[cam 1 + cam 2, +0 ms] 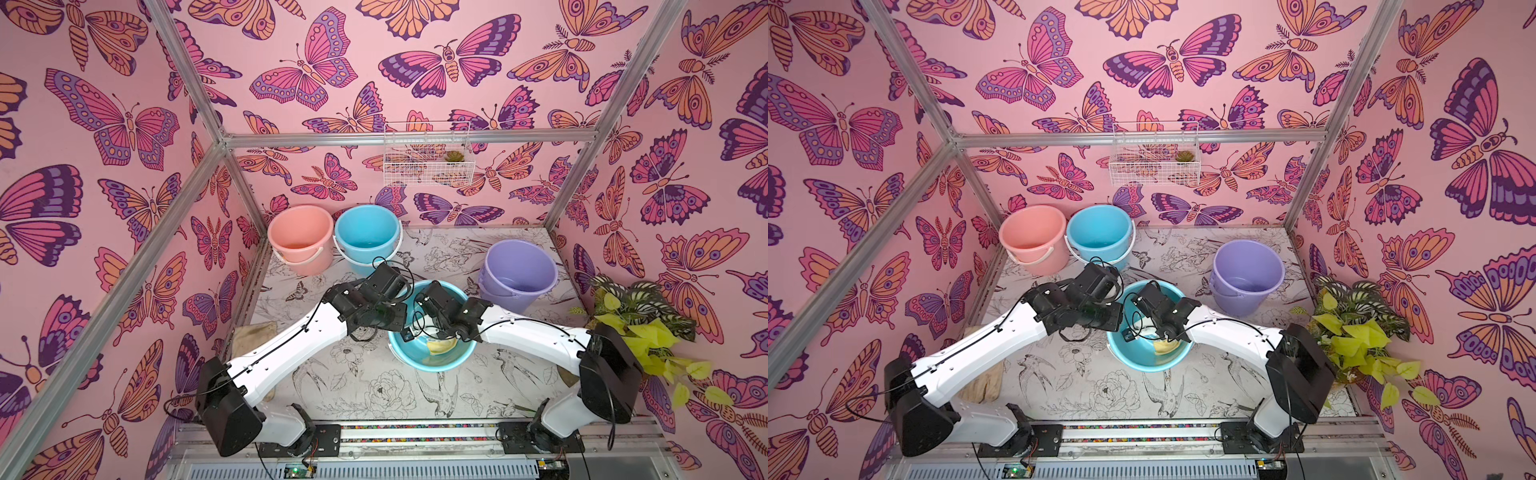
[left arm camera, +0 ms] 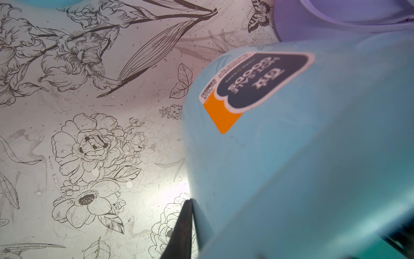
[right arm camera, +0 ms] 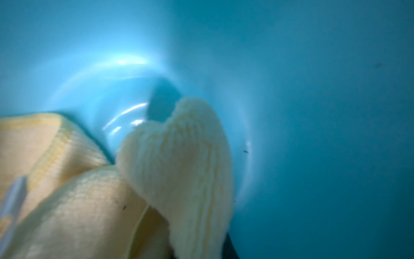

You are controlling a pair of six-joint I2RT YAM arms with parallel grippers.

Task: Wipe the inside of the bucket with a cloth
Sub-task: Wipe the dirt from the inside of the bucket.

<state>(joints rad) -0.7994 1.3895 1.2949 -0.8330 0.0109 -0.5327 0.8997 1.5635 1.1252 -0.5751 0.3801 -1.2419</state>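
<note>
- Near the middle of the worktop (image 1: 365, 386) stands a light blue bucket (image 1: 415, 353), its mouth open to the camera head in both top views.
- At the bucket's rim on the side toward the left edge, the left end effector (image 1: 401, 316) is clenched on that rim. In the left wrist view one dark finger (image 2: 183, 226) lies against the outer wall (image 2: 291, 157), which bears a navy and orange sticker (image 2: 255, 87).
- From the right, the right end effector (image 1: 436, 336) reaches down inside the bucket, clenched on the cloth (image 1: 441, 345).
- Bunched and pale yellow, the cloth sits inside the bucket on the side toward the front edge. In the right wrist view its folds (image 3: 179, 168) hang before the blue floor (image 3: 313, 112); whether they touch it I cannot tell.
- Along the back edge a pink bucket (image 1: 299, 232) and a second blue bucket (image 1: 368, 232) stand side by side, with a purple bucket (image 1: 515, 270) nearer the right edge.
- A tan rag (image 1: 251, 336) lies at the left edge, and a leafy plant (image 1: 636, 320) sits at the right edge.
</note>
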